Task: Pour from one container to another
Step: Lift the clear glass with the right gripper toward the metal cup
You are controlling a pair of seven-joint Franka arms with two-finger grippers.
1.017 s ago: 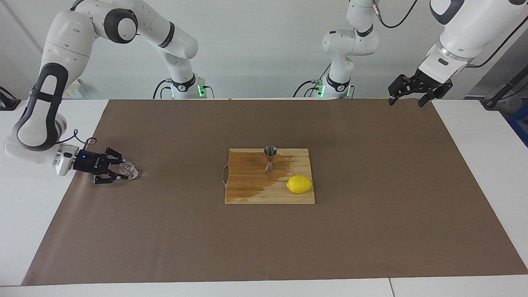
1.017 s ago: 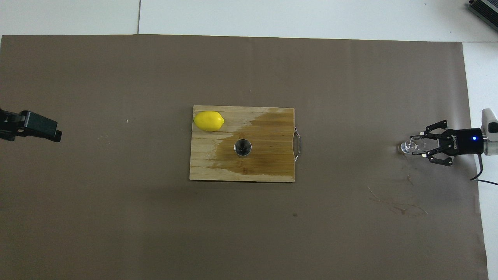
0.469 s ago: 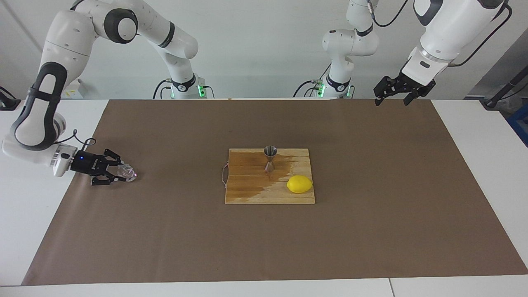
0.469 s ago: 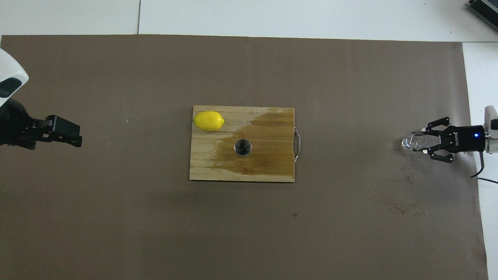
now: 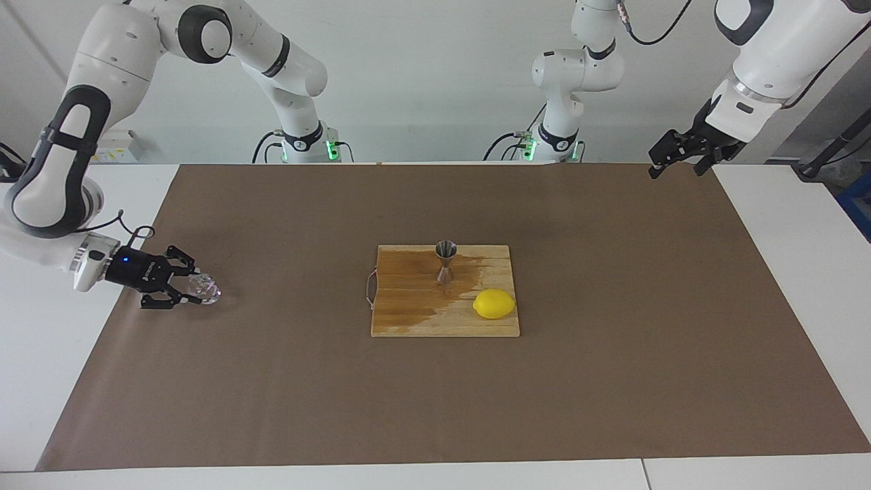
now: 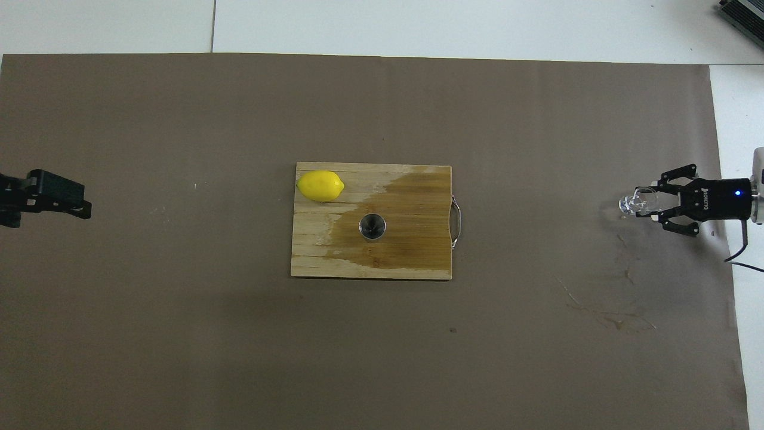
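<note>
The right gripper (image 5: 194, 291) has its fingers clamped on the glass cup (image 5: 205, 288), which is tipped on its side with one end pointing toward the middle of the table. Cup and gripper sit low over the brown paper (image 5: 272, 381) at the right arm's end of the table; I cannot tell whether the cup touches the paper. From above, the cup (image 6: 637, 203) shows as a clear glint just ahead of the black gripper (image 6: 653, 206), and the arm's white wrist runs out over the paper's edge.

The left gripper (image 5: 675, 160) hangs in the air with its jaws wide and nothing in them, above the edge of the paper at the left arm's end. From above, only its dark tip (image 6: 71, 206) shows at the frame's edge.

Well apart from both grippers, in the middle of the paper, lies a wooden board (image 5: 408, 320). The steel jigger (image 5: 446, 261) stands upright on it, at the middle, inside a dark wet patch that spreads over much of the board toward its wire handle. A lemon (image 5: 494, 304) lies on the dry corner of the board, farther from the robots than the jigger and toward the left arm's end. Some stains mark the paper near the right gripper.
</note>
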